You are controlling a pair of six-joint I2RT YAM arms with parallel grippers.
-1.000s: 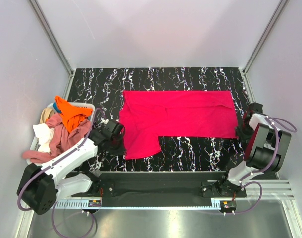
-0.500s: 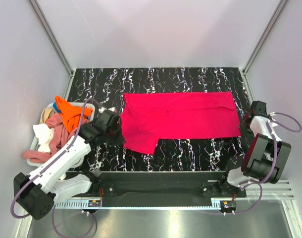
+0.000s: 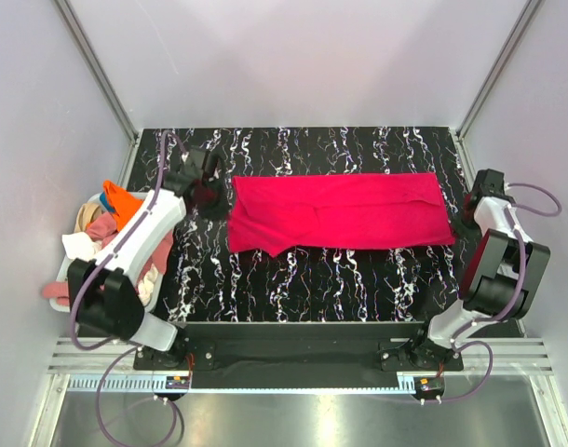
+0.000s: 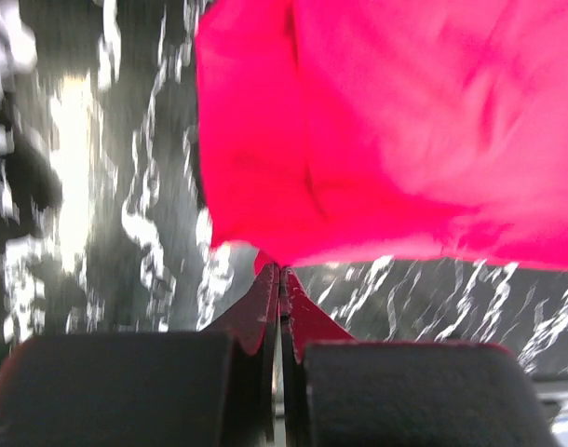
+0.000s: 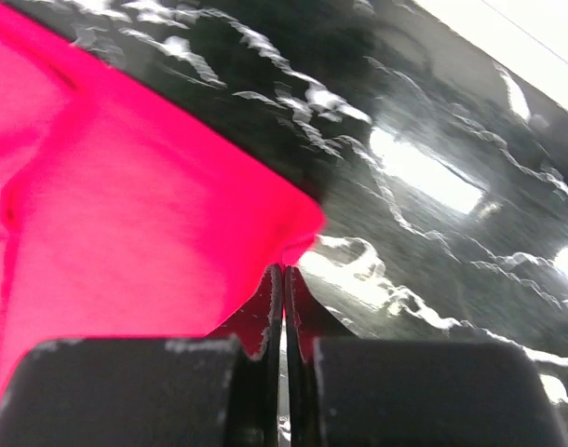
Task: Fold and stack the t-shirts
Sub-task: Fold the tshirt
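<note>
You have one bright pinkish-red cotton tee (image 3: 344,212) on the black, white-veined marble tabletop (image 3: 303,279). It lies as a long band running left to right across the middle of the table. Its far edge is fairly straight, and its near edge dips to a blunt point towards the left end.

Both of your claws are clamped on this tee. The left gripper (image 3: 212,194) is at the cloth's left end, and its wrist view shows the fingers (image 4: 265,307) pressed together with a fold of red fabric pinched at their tips. The right gripper (image 3: 463,223) is at the right end. Its fingers (image 5: 265,312) are likewise closed, nipping the very corner of the cloth where it meets the bare marble.

You have one container, a white plastic basket (image 3: 163,198), which sits off the table's left edge beside the left arm. It holds a loose heap of garments:
- a bright orange piece (image 3: 121,203) on top at the far side
- a dusty pink piece (image 3: 102,226) below it, spilling towards the near rim
- a white piece (image 3: 77,246) at the left
- a beige piece (image 3: 86,216) behind that

A sliver of blue shows by the orange. You cannot tell from the heap how many separate garments it holds.
</note>
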